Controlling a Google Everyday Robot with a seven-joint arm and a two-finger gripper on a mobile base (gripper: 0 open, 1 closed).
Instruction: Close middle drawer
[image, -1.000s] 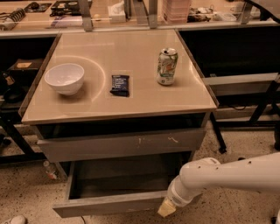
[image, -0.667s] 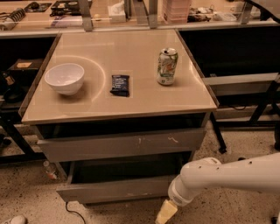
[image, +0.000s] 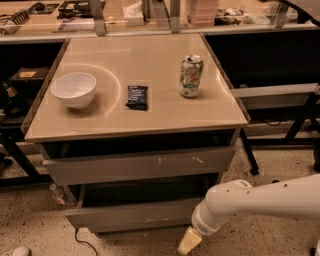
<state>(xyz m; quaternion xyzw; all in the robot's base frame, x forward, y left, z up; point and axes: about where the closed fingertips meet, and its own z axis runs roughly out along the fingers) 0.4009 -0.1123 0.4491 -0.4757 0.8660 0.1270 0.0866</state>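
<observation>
"Logging the middle drawer (image: 132, 216): any change in position?"
"Entry: a second ago it stood pulled well out of the cabinet. It is now pushed only partway in, its front still proud of the scratched upper drawer front (image: 135, 167), with a dark strip of interior showing. Judged still open; a further push is outstanding."
"End effector (image: 188, 243)?"
"Low, just beside the drawer front's right end, near the floor. Apart or together: cannot tell."
"Appearance of the item?"
"Grey, wide, shallow; flat front, no handle, a faint pale scuff. On the desk (image: 150, 125): white bowl (image: 74, 89), dark packet (image: 137, 97), soda can (image: 190, 76), all unmoved."
</observation>
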